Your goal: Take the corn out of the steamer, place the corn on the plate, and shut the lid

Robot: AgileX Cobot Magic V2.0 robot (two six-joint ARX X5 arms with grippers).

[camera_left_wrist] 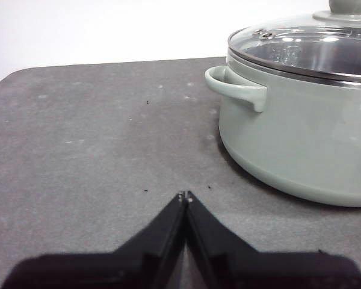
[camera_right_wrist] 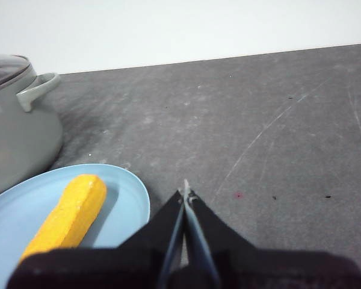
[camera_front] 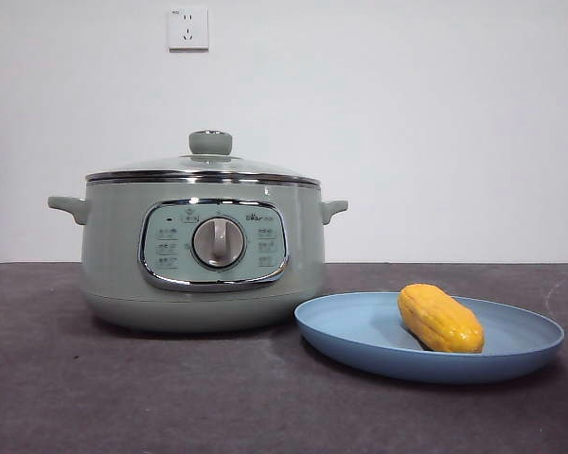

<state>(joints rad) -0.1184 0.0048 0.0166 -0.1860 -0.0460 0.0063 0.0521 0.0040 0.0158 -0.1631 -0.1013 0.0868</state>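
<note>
The corn (camera_front: pixel 440 318) lies on the light-blue plate (camera_front: pixel 360 326) to the right of the steamer (camera_front: pixel 204 251). The glass lid (camera_front: pixel 206 163) with its green knob sits closed on the steamer. No gripper shows in the front view. My left gripper (camera_left_wrist: pixel 185 195) is shut and empty above the bare table beside the steamer's handle (camera_left_wrist: pixel 234 88); the lid (camera_left_wrist: pixel 301 51) shows there too. My right gripper (camera_right_wrist: pixel 185 191) is shut and empty just beside the plate's rim (camera_right_wrist: pixel 141 201), with the corn (camera_right_wrist: pixel 69 218) and the steamer (camera_right_wrist: pixel 18 126) beyond it.
The table (camera_front: pixel 76 378) is a dark grey mat. A white wall with a socket (camera_front: pixel 187 28) stands behind. A few fine scratches and specks mark the mat in the right wrist view (camera_right_wrist: pixel 259 135).
</note>
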